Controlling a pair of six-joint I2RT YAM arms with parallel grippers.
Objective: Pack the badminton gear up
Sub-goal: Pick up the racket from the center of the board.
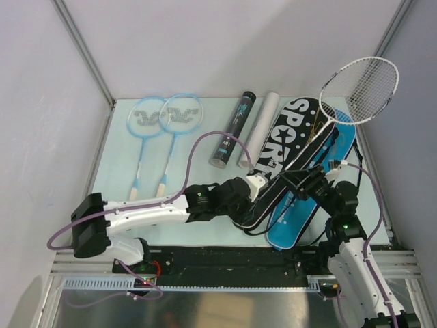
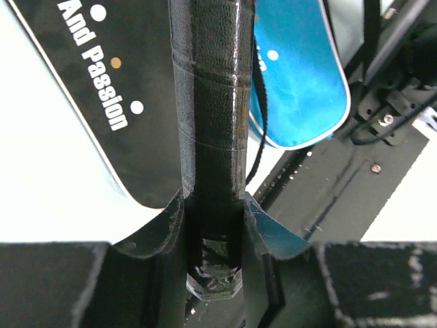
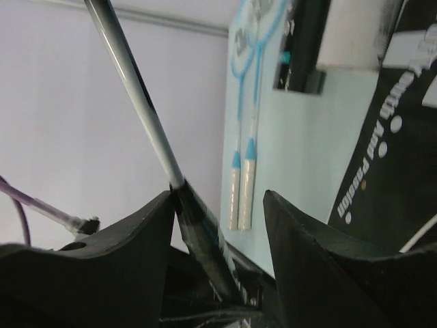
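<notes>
left end effector (image 2: 213, 205) clamps racket handle (image 2: 212, 102), right end effector (image 3: 218, 205) apart

we see the silver-white racket (image 1: 360, 89) slanting over the black bag (image 1: 293, 130) on the counter (image 1: 198, 147), head raised far right. its shaft (image 3: 133, 89) leans against one finger.

Robot lab, judging by white panel walls (image 1: 225, 48) and aluminium framing (image 1: 81, 48).

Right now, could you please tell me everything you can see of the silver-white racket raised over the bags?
The silver-white stringed racket has an oval white frame, a thin grey shaft and a black wrapped handle. It slants upward, head toward the far right, above the black racket-shaped "SPORT" bag. The left pincer grips the handle near its butt; the shaft rests against one finger of the open right pincer.
</notes>
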